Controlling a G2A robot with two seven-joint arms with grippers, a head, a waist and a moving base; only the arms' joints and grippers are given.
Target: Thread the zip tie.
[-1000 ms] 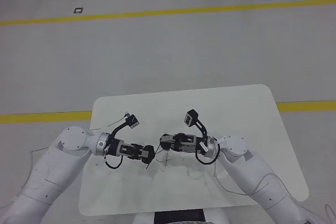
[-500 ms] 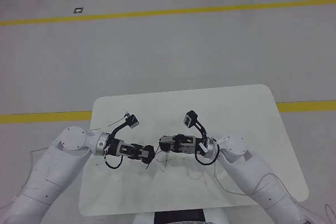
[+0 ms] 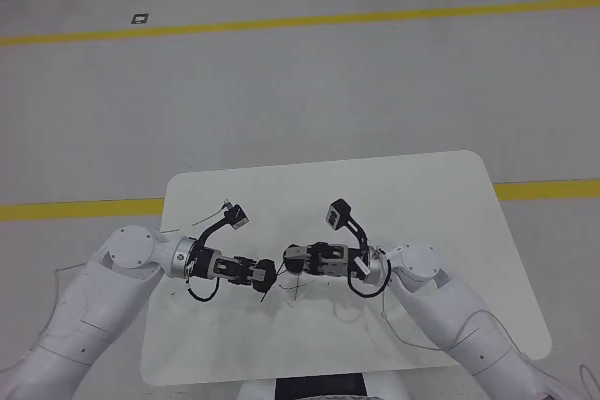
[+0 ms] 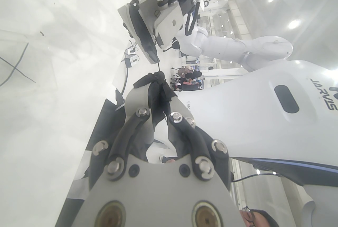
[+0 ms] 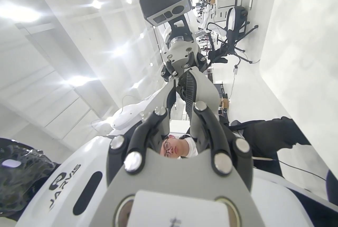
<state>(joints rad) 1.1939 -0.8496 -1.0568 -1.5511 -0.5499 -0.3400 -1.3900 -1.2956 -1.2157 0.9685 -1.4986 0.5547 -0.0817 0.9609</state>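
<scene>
Left tool [image 4: 158,77] is pressed together, its fingertips [image 4: 151,81] wrapped in dark, crumpled padding and pinching the zip tie [image 4: 158,66]. What shows of the tie is a very thin black strand running straight out from between those tips. It is held in the air above the worktop [image 3: 430,200], over the near middle of it. The part gripped inside the padding is hidden, so its head or end there cannot be made out.

Just past it, the right tool [image 4: 155,59] points back at the left one, nearly tip to tip. It narrows to a closed point exactly where the strand ends, pinching that far end. One ribbed black pad runs along its side, and the other side is covered by the tool's own frame.

From above, the two tools meet close over a black pen cross [image 3: 296,284] drawn on the white worktop. Fine dark lines beside the cross may be loose tie or pen strokes; they are too thin to tell apart.

Beyond the worktop lies pale floor with a yellow stripe [image 3: 70,209] and, farther off, a small dark square marker [image 3: 140,18], its pattern too small to read.
</scene>
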